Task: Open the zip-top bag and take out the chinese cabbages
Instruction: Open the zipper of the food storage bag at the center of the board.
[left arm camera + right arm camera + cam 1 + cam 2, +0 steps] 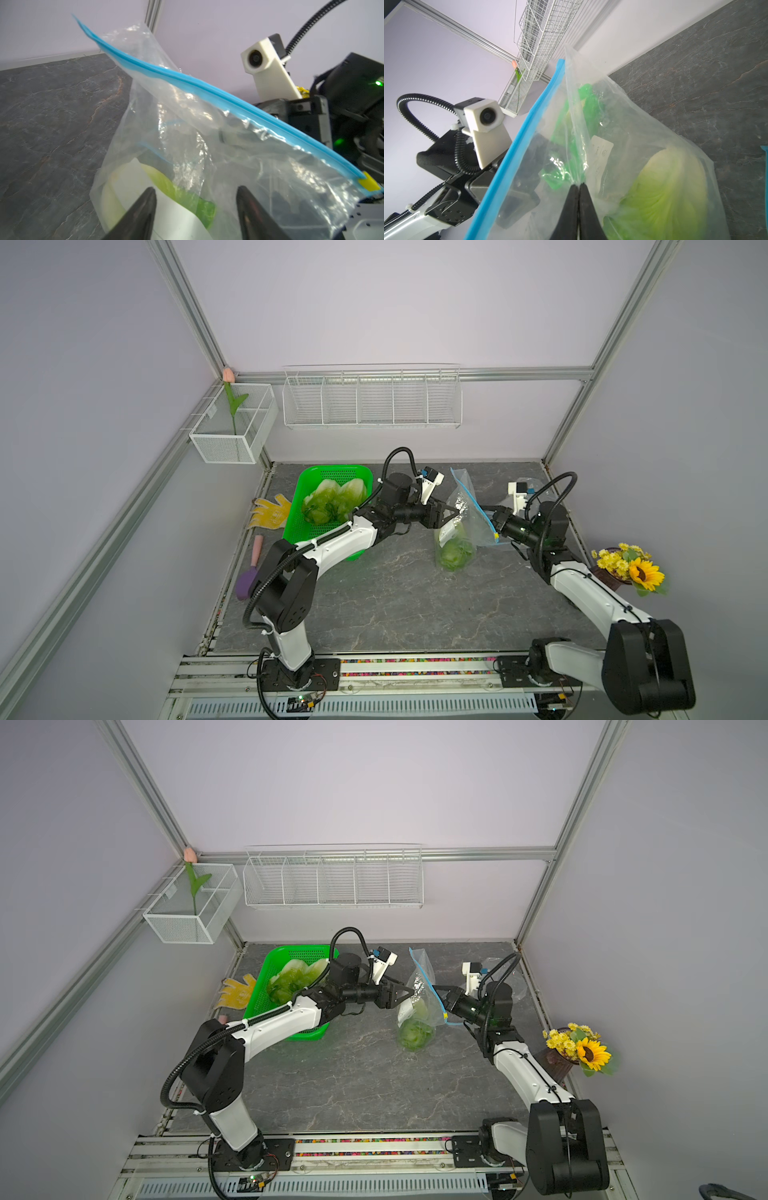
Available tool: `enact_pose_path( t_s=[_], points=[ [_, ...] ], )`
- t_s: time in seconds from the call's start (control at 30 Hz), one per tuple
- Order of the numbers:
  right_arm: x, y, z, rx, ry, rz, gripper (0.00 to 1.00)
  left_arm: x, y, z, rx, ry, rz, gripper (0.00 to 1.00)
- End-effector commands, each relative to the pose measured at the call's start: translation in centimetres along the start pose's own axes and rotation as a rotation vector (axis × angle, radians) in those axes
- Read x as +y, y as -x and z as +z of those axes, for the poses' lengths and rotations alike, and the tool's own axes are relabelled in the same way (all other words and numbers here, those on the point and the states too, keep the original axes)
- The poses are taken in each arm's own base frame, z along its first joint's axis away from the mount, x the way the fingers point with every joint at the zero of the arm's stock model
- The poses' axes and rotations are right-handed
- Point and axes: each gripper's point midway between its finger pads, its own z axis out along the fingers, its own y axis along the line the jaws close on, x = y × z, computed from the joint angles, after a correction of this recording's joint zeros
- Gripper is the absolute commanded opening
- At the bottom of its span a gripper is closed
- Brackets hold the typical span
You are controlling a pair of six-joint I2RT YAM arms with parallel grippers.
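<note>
Bag: a clear bag [469,506] stands lifted between the two grippers, with its heavy lower end down at the table [395,593].
Zip: the blue strip [207,85] runs along the upper edge. The yellow slider [369,184] sits at the end near the right arm. I cannot tell if the zip is open.
Left gripper [195,189]: the fingers are spread apart, with the tips close to the side of the bag.
Right gripper [578,185]: the fingers are pressed together and pinch the thin plastic of the bag.
Cabbage in bag [455,553]: it lies at the bottom of the bag, green leaves and a pale base.
Other cabbages [334,499]: they lie together in the green basket [296,522], which is on the table beside the left arm.
</note>
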Motion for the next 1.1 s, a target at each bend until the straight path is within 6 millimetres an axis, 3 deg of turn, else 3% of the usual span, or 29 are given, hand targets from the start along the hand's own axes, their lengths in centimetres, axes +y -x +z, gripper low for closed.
enact_pose_path(
  t_s=[0.0,0.17,0.37,0.4,0.47,0.53,0.7,1.07],
  points=[
    [0.1,-0.2,0.0,0.014,0.025,-0.026,0.07,2.5,-0.4,1.4,0.046,0.102,0.024,0.75],
    [0.0,-0.5,0.2,0.029,0.037,-0.015,0.07,3.2,0.6,3.1,0.041,0.096,0.057,0.76],
    [-0.2,-0.8,0.2,0.035,0.032,-0.013,0.07,2.4,1.8,4.7,0.028,0.019,0.059,0.6],
    [-0.2,-0.8,0.1,0.035,0.031,-0.012,0.07,2.2,1.9,4.9,0.027,0.007,0.057,0.55],
    [-0.3,-0.8,0.1,0.033,0.025,-0.011,0.07,1.8,2.1,5.1,0.025,-0.025,0.046,0.36],
    [-0.6,-0.8,0.0,0.028,0.007,-0.013,0.07,1.5,2.0,5.1,0.026,-0.044,0.038,0.0],
    [-1.5,-0.6,-0.6,0.001,-0.069,-0.034,0.07,1.8,2.4,4.0,0.002,-0.025,0.023,0.0],
    [-3.9,1.5,-4.3,-0.156,-0.33,-0.093,0.07,4.1,2.9,-0.5,-0.079,0.061,-0.016,0.0]
  ],
)
